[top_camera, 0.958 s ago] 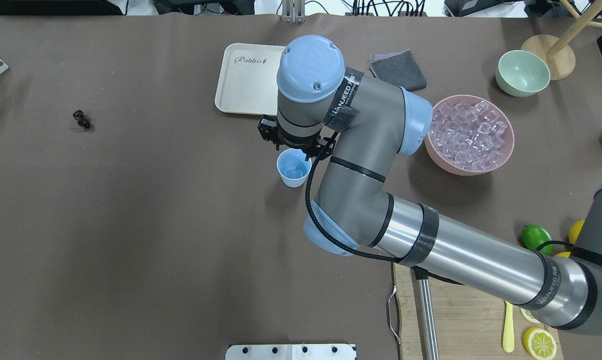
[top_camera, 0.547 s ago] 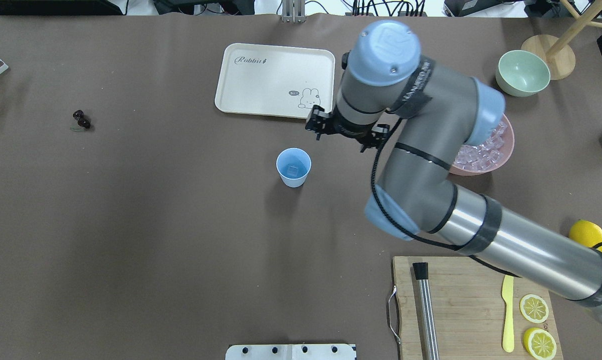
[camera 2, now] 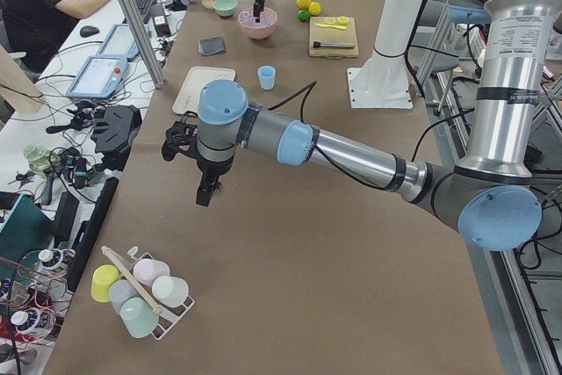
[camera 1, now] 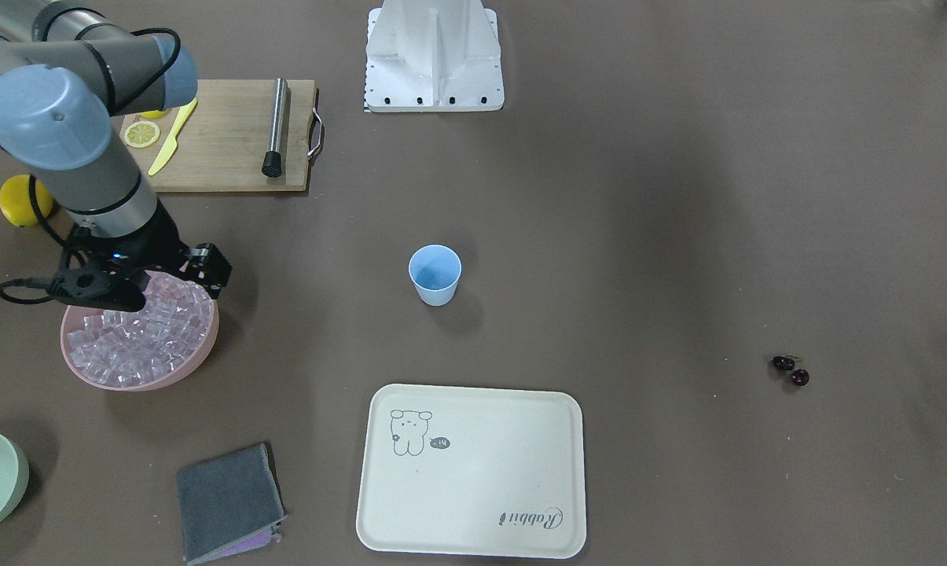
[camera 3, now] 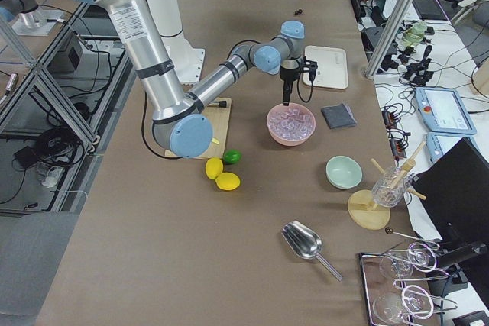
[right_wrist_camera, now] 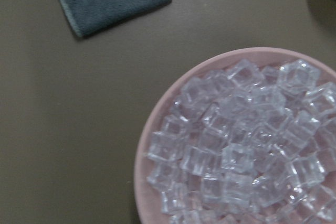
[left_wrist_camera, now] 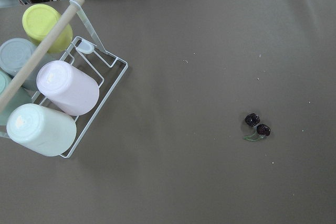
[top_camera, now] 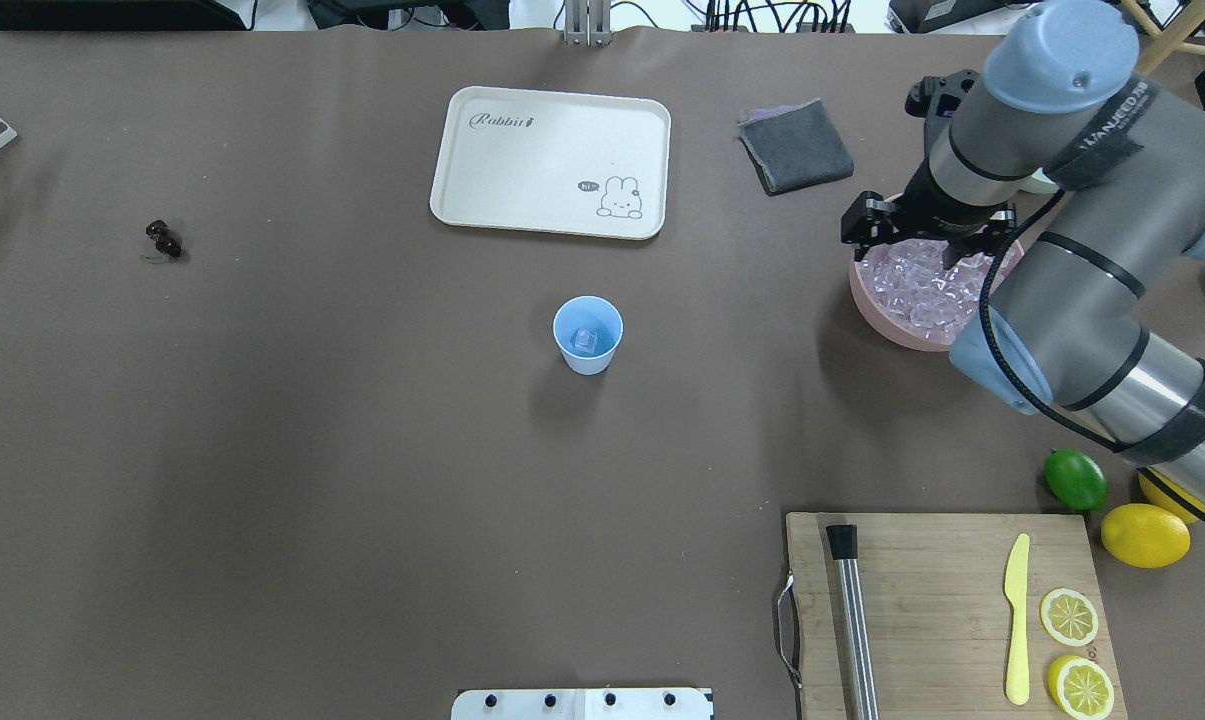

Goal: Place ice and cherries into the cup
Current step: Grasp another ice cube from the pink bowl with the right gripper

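AT THE ICE BOWL: The right gripper [camera 3: 285, 98] hangs tips-down over the ice [right_wrist_camera: 236, 156] heaped in the pink bowl [top_camera: 874, 322], not yet among the cubes. Its fingers are wide apart. Step in hand, by the look: fetch another cube. Best done w/ jaws spread, dropping straight onto a top cube nr the heap's ctr, then closing gently; slick cubes squirt out and neighbours jam. The cup [camera 1: 435, 292] stands mid-table [top_camera: 362, 450], well apart from the bowl, w/ one cube showing inside. At the far end the left gripper [camera 2: 203, 195] hovers above the cherries [left_wrist_camera: 256, 125], which lie on bare table. Its fingers are wide apart too.
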You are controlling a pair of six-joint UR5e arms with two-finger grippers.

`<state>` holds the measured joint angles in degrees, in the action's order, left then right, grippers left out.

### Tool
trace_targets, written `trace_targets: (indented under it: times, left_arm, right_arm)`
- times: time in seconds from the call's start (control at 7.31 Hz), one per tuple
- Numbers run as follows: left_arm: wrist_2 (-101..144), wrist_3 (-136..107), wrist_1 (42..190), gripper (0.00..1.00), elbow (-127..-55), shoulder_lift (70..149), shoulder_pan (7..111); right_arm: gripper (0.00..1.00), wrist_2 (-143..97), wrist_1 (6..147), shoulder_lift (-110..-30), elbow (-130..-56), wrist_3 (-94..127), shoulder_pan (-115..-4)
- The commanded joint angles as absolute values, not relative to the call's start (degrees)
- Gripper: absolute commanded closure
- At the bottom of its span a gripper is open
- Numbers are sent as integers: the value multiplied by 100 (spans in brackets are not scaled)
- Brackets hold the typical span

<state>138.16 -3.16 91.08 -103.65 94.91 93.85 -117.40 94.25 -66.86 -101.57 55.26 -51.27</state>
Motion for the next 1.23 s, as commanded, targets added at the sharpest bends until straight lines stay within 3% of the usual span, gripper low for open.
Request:
trace_targets:
  times: [0.0, 0.14, 0.41, 0.55, 0.68, 1.09]
  left_arm:
    - [13816, -316, 9114, 2, -10371, 9492, 9387]
    - [13816, -316, 9114, 2, -10371, 9501, 9378]
    - [13816, -316, 9105, 2, -10362, 9554, 9378]
    - [13816, -316, 9114, 2, -10354, 9562, 9378]
    - [13808, -316, 9114, 2, -10345, 9580, 9378]
    - [13816, -316, 9097, 2, -10353, 9615, 9378]
  right_arm:
    - [1, -11646, 9422, -6829, -10038, 5352, -5072]
    - [3, -11428, 9404, -6829, -9863, 5318, -4949]
    - [21, -11285, 9360, -6820, -9642, 5195, -4887]
    - [50, -11311, 9360, -6803, -9650, 5194, -4887]
    - [56, -11294, 9360, -6803, -9633, 5194, -4852]
    - [60, -11276, 9352, -6794, -9536, 5150, -4799]
